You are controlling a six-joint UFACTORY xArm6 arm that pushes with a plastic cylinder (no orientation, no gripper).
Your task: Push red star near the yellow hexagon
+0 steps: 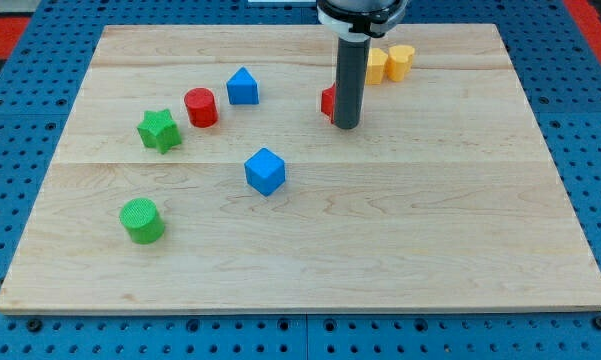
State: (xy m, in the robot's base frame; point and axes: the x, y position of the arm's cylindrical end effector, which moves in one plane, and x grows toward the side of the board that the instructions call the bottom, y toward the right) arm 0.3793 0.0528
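While half-hiding the red star (327,101), my tip (345,126) touches it.

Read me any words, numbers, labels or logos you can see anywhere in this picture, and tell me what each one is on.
None: no readable text on the wooden board, on any block such as the red star or the yellow hexagon, or on the rod above my tip.

Pale wood desk, matt plastic-looking blocks

The desk (380,230) is showing smooth, light-grained wooden planks; the blue cube (265,171) and green cylinder (141,220) are looking like matt plastic with faintly ridged sides; the rod above my tip (346,126) is appearing dark and dull.
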